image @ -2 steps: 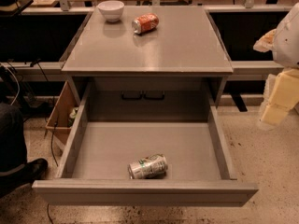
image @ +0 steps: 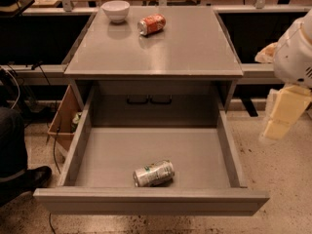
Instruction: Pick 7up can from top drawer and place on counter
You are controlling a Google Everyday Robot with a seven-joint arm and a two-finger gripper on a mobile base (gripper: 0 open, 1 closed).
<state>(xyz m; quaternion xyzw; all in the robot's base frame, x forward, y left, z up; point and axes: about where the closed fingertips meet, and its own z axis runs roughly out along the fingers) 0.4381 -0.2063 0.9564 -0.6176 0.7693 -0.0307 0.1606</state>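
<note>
The 7up can [image: 154, 173] lies on its side near the front of the open top drawer [image: 151, 201]. The gripper [image: 282, 113] hangs at right, seemingly outside the drawer; whether it is clenched cannot be told. An orange-red can [image: 151, 24] and white bowl [image: 116, 10] sit on the counter [image: 185, 48].

A white bowl [image: 116, 10] stands near an orange-red soda can [image: 151, 24] lying on its side; a cardboard box [image: 62, 118] sits on the floor [image: 292, 194], left; the gripper [image: 276, 126] hangs far right
</note>
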